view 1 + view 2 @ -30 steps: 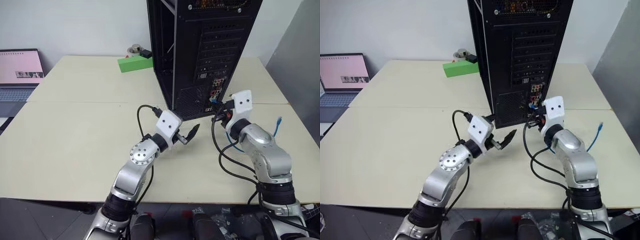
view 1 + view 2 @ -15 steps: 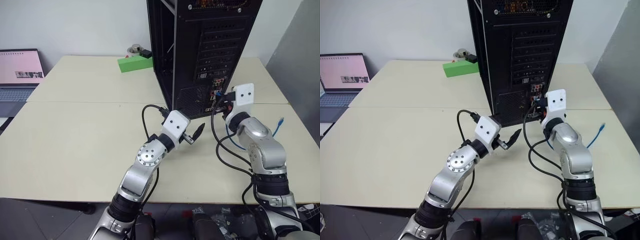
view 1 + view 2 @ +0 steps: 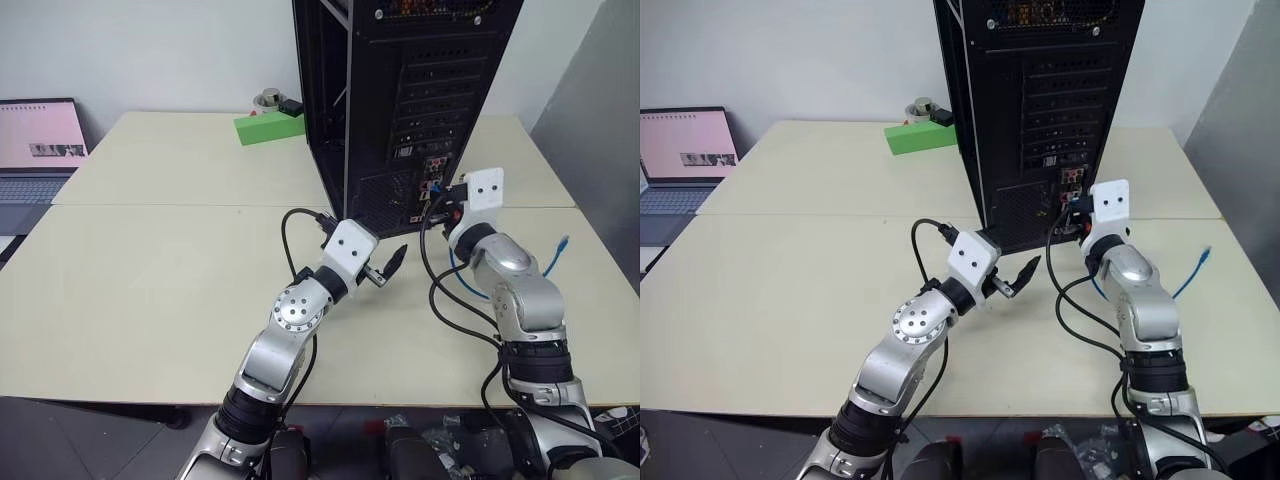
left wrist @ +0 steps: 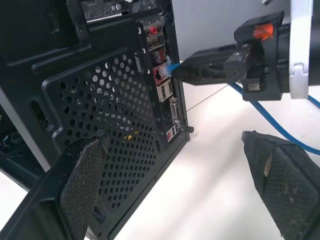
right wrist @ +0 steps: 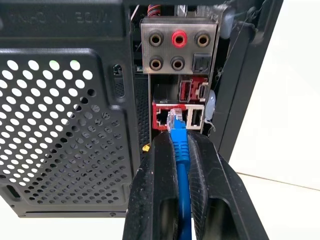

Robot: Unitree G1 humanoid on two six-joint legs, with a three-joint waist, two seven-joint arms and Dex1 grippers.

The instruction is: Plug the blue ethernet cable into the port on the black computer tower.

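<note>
Blue ethernet cable (image 5: 180,150) pinched between right gripper (image 5: 180,145) fingers, pale plug right at the red-framed port (image 5: 163,117), seating not discernible. Slack trailing over cream table (image 3: 150,270). Left gripper (image 3: 385,268) spread wide, empty, low beside black computer tower (image 3: 400,90). No legible lettering. Farther off: green block (image 3: 268,127), laptop (image 3: 35,150) with pink screen, white wall.

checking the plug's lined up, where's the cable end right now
In the right wrist view the blue cable is pinched in the right gripper, its clear plug at the red-framed port low on the tower's back, not visibly seated.
</note>
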